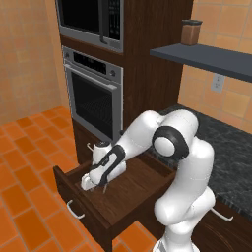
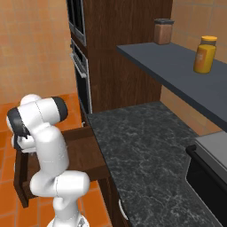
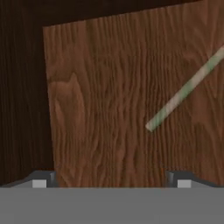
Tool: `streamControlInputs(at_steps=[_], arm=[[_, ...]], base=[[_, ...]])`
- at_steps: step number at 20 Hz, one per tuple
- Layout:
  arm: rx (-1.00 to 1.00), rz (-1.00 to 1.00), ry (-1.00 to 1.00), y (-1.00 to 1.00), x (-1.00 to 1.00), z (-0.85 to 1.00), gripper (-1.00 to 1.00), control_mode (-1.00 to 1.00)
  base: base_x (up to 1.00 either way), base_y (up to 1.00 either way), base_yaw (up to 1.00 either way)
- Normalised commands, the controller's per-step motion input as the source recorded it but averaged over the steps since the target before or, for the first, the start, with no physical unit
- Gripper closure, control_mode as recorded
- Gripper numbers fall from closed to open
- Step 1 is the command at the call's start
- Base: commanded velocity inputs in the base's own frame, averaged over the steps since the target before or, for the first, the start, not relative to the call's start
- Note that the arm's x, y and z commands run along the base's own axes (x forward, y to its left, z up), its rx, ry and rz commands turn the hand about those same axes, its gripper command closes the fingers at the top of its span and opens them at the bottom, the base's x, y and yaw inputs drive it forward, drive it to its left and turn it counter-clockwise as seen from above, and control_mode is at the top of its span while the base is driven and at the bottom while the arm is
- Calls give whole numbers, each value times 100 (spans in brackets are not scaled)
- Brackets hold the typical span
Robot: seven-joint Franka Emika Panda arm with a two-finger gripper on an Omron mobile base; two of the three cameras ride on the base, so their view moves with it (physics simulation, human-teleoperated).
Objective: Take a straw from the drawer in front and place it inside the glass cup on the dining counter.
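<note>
The drawer (image 1: 135, 192) stands pulled out, dark-brown wood with a slim silver handle (image 1: 74, 209) on its front. My gripper (image 1: 97, 183) reaches down inside it, close above the floor at its left part. In the hand view the gripper (image 3: 111, 181) is open, its two fingertips (image 3: 41, 181) set wide apart with bare wood between them. The straw (image 3: 186, 89), thin and pale, lies slanted on the drawer floor (image 3: 109, 100), up and to the right of the fingers, touching neither. The drawer (image 2: 84, 153) also shows behind my arm in the right base view. The glass cup and the dining counter are out of view.
Behind the drawer rises a tall cabinet with a wall oven (image 1: 93, 98) and a microwave (image 1: 91, 19). A black speckled countertop (image 2: 142, 146) runs to the right, under a dark shelf (image 2: 177, 71) holding a brown jar (image 2: 163, 31) and a yellow jar (image 2: 205, 54). Orange tile floor (image 1: 29, 147) lies left.
</note>
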Motion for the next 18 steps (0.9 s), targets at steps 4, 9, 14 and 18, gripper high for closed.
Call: streamControlInputs(at_steps=[4, 9, 14, 18], arm=[[0, -33, 0, -43, 49, 11, -100, -100], [0, -22, 0, -20, 77, -3, -100, -100], [0, -12, 0, 0, 46, -20, -100, -100], [-7, -13, -1, 0, 29, -37, -100, -100]], base=[[0, 0, 0], [0, 0, 0], [0, 0, 0], [0, 0, 0]])
